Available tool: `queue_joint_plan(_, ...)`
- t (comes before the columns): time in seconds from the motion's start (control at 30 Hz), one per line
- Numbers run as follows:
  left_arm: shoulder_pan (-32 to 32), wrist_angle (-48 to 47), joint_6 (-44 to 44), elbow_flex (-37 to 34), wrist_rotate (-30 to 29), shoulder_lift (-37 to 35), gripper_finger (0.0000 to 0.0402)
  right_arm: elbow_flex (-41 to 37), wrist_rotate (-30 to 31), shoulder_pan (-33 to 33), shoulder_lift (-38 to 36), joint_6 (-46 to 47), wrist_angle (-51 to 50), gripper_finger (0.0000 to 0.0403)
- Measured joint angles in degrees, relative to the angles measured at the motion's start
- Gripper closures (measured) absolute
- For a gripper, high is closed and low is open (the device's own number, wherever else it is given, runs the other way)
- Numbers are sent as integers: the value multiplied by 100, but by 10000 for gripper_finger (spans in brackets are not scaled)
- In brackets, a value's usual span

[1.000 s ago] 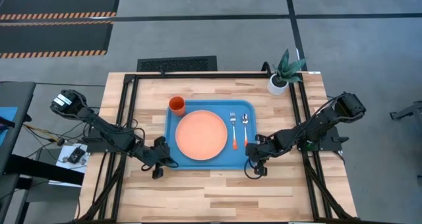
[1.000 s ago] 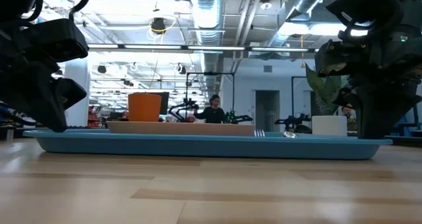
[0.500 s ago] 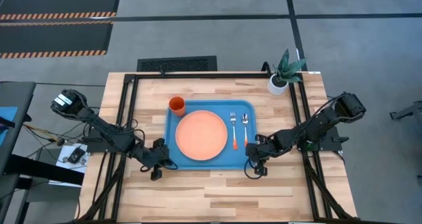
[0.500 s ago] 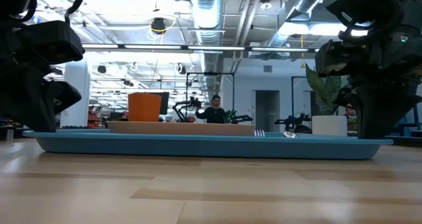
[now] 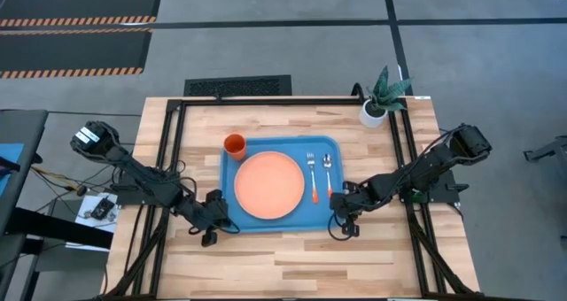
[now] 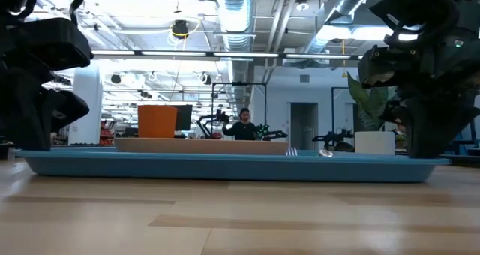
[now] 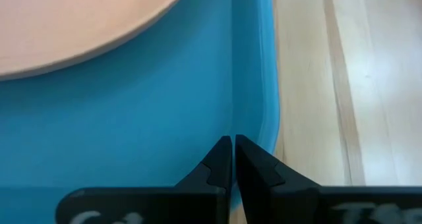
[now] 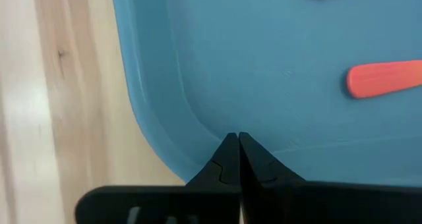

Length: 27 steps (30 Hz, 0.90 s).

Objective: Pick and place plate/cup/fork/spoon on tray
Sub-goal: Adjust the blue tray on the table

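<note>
The blue tray (image 5: 232, 219) lies on the table and carries the salmon plate (image 5: 268, 184), the orange cup (image 5: 234, 144) at its far left corner, and the fork (image 5: 311, 173) and spoon (image 5: 327, 170) on its right side. My left gripper (image 5: 215, 221) is shut at the tray's near left corner. My right gripper (image 5: 339, 208) is shut at its near right corner. The low view shows the tray (image 6: 225, 166) low on the table; I cannot tell whether it is lifted. My left gripper is shut on the tray's rim at the near left corner (image 7: 254, 128), coming low from the table's left. Its fingertips (image 7: 224, 159) meet at the rim's inner wall and hide the contact itself. My right gripper is shut on the rim at the rounded near right corner (image 8: 198, 128), coming low from the table's right. Its fingertips (image 8: 227, 155) cover the contact.
A white pot with a green plant (image 5: 376, 106) stands at the table's far right corner. A black frame (image 5: 174, 150) runs round the work area. Bare wood (image 5: 283, 261) lies between the tray and the near edge.
My left gripper has gone a little toward the table's left and near edges, taking the tray's left end with it. The cup, plate and cutlery have shifted slightly left with the tray. My right gripper has kept still.
</note>
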Motion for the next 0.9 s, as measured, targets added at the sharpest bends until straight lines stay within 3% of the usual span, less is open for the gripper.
queue_joint_plan(0.9, 0, -257, -58, 104, 143, -189, 395, 57, -298, 46, -20, 125, -24, 389)
